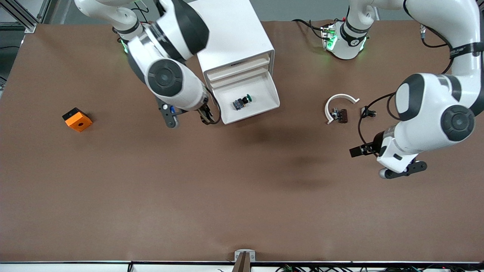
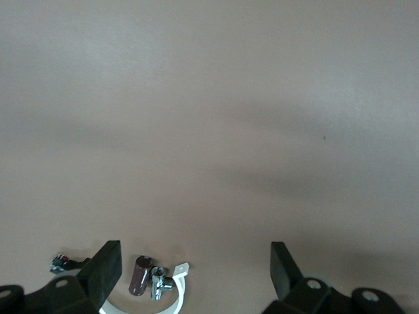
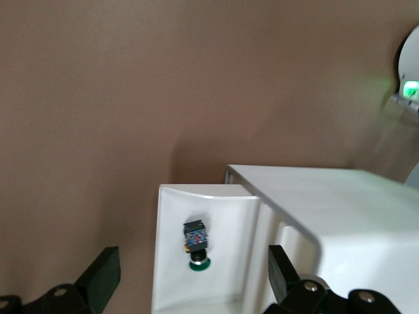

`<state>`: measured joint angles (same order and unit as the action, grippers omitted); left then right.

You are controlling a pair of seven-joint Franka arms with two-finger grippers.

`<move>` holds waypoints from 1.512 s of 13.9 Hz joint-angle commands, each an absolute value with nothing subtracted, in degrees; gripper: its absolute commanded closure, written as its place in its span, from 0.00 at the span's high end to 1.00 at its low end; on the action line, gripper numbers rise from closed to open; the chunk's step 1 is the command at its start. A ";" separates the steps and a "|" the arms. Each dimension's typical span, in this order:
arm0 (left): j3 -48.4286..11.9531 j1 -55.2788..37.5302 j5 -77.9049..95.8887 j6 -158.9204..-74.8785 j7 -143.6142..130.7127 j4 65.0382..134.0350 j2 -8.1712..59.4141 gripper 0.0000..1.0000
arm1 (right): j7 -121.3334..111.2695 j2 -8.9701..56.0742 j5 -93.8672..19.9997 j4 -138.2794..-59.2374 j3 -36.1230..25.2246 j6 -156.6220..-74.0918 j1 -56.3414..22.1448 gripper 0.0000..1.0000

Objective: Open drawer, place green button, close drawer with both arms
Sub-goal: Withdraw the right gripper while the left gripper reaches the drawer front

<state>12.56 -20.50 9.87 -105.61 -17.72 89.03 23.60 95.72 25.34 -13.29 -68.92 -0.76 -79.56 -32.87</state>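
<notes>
Toward the right arm's end of the desk [image 1: 113, 196], an orange block [image 1: 77, 119] with a hole in its top lies alone on the brown surface, well apart from everything else.

Right arm [image 1: 166, 56]: reaches down from the top of the front view beside the white cabinet [image 1: 234, 34]. Right claw [image 1: 206, 113] is over the desk just beside the corner of the open drawer [image 1: 264, 92]; fingers apart, nothing between them. Its wrist view confirms this: both black fingertips [image 3: 105, 275] stand wide, with the drawer tray and cabinet body seen past them.

Drawer: pulled out of the cabinet toward the front camera, the lowest one of the stack; the slatted fronts above it are shut. Button [image 1: 242, 102] lies on its side inside the drawer, on the tray floor, green cap pointing toward the left arm's end, dark body toward the right arm's. It touches neither side wall.

Toward the left arm's end of the desk: a white curved clamp piece [image 1: 338, 104] with a small dark part [image 1: 342, 115] and metal fitting inside its arc; a small black clip [image 1: 368, 112] just beside it.

Left arm [image 1: 435, 105]: moves. Left claw [image 1: 357, 151] hangs over bare desk, nearer the front camera than the clamp piece; fingers apart, holding nothing.
</notes>
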 commanded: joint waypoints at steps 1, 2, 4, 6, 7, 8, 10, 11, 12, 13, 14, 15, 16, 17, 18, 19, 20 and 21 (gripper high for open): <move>11.43 -21.26 8.96 -108.97 -18.01 89.56 25.13 1.00 | 86.87 19.18 -13.97 -70.22 -0.18 -75.25 -28.32 1.00; 11.34 -21.79 8.96 -110.20 -18.28 89.47 26.27 1.00 | 82.22 17.25 -13.97 -70.83 -0.18 -74.02 -26.13 1.00; 11.34 -24.33 9.32 -112.31 -19.85 89.12 29.25 1.00 | 70.19 12.77 -13.80 -73.98 -0.26 -73.39 -22.17 1.00; 11.34 -26.62 9.40 -114.86 -23.36 88.95 31.80 1.00 | 60.08 9.07 -13.62 -78.38 -0.26 -74.96 -18.04 1.00; 11.34 -28.46 9.49 -115.66 -25.47 88.86 33.03 1.00 | 54.55 7.40 -13.54 -80.83 -0.26 -76.19 -15.76 1.00; 11.34 -30.30 9.41 -115.75 -28.36 88.60 34.44 1.00 | 48.49 5.82 -13.45 -83.56 -0.26 -78.03 -13.64 1.00; 11.34 -33.03 9.49 -115.66 -35.99 88.68 35.42 1.00 | 39.33 2.31 -10.74 -90.57 -0.26 -83.55 -11.08 1.00; 11.16 -34.70 9.49 -115.23 -39.60 89.12 35.42 1.00 | 35.72 -0.06 -8.11 -94.97 -0.26 -87.41 -10.99 1.00; 11.08 -36.98 9.49 -114.18 -42.16 89.82 35.59 1.00 | 31.94 -2.87 -6.17 -100.06 -0.26 -92.15 -10.81 1.00; 11.07 -38.39 9.41 -113.47 -42.88 91.56 35.33 1.00 | 28.34 -5.08 -5.37 -104.02 -0.35 -95.68 -10.11 1.00; 10.99 -39.54 9.40 -113.47 -42.98 92.71 34.98 1.00 | 23.95 -6.49 -5.19 -106.76 -0.35 -98.76 -8.37 1.00; 10.90 -41.03 9.49 -113.55 -43.07 93.59 34.89 1.00 | 19.73 -6.76 -5.19 -107.48 -0.35 -99.92 -6.78 1.00; 10.90 -43.31 9.49 -113.99 -43.41 94.39 34.89 1.00 | 15.77 -6.42 -5.10 -107.23 -0.35 -100.37 -4.85 1.00; 10.90 -45.16 9.58 -115.04 -45.25 95.18 34.89 1.00 | 12.77 -6.42 -5.01 -106.79 -0.35 -101.33 -3.44 1.00; 10.55 -46.74 9.58 -117.75 -47.87 96.84 34.89 1.00 | 10.05 -6.24 -5.01 -105.48 -0.26 -101.16 -1.95 1.00; 9.59 -47.89 9.67 -120.73 -49.38 99.03 34.37 1.00 | 8.45 -5.89 -5.01 -104.08 -0.26 -100.55 -0.89 1.00; 8.54 -47.99 9.58 -123.81 -49.92 101.66 33.23 1.00 | 7.57 -5.28 -4.92 -102.84 -0.26 -100.20 -0.62 1.00; 7.22 -47.99 9.67 -125.58 -49.92 103.69 32.09 1.00 | 7.56 -4.58 -4.66 -100.83 -0.26 -100.11 -0.44 1.00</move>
